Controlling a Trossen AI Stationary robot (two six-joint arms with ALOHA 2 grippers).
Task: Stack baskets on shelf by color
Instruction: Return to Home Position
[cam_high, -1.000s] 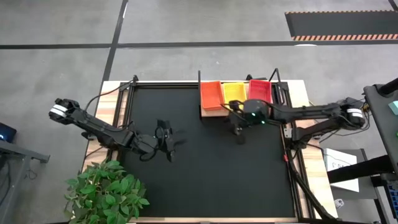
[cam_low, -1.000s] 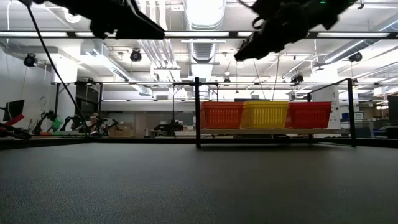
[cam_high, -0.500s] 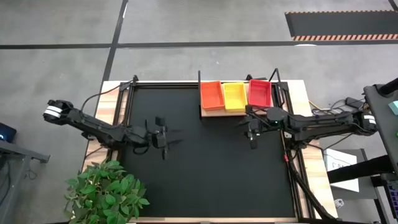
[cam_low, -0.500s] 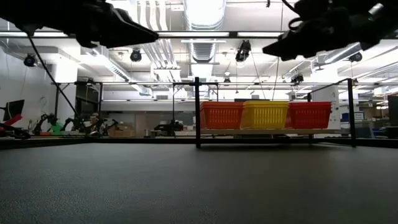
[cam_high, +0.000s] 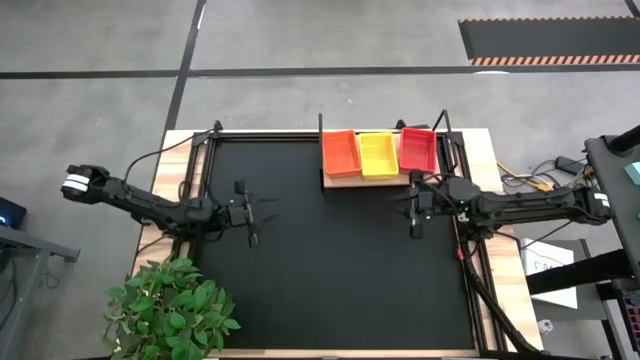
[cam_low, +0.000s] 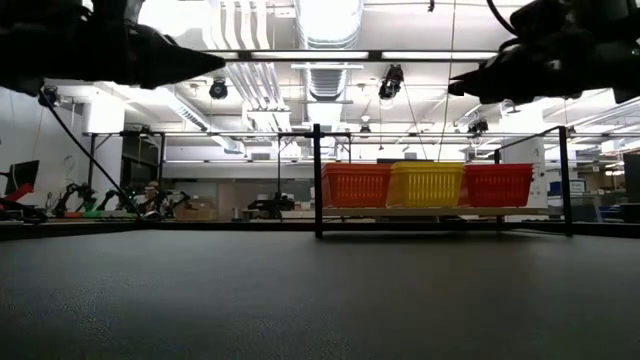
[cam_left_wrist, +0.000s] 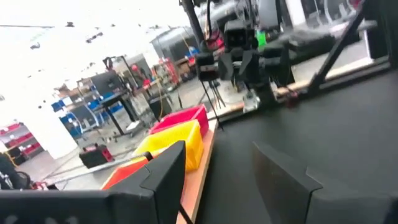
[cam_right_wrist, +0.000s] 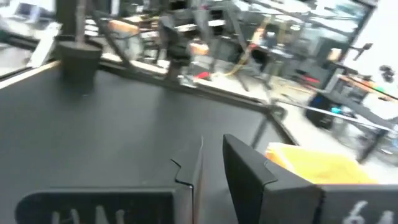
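An orange basket (cam_high: 340, 152), a yellow basket (cam_high: 377, 153) and a red basket (cam_high: 418, 149) stand side by side on the wooden shelf (cam_high: 345, 181) at the table's far edge. They also show in a row in the low view (cam_low: 427, 184). My left gripper (cam_high: 250, 212) is open and empty above the left part of the black mat; its fingers (cam_left_wrist: 168, 171) stand well apart. My right gripper (cam_high: 415, 208) hovers above the mat just in front of the shelf's right half, empty, its fingertips (cam_right_wrist: 249, 165) a narrow gap apart.
The black mat (cam_high: 330, 270) covers most of the table. Thin black posts (cam_low: 317, 180) stand at the shelf's corners. A green plant (cam_high: 170, 305) sits at the table's near left corner. Cables and a stand lie past the right edge.
My right gripper has drawn away from the shelf toward the table's right edge, empty. My left gripper has drawn back toward the table's left edge. The three baskets have stayed in place on the shelf.
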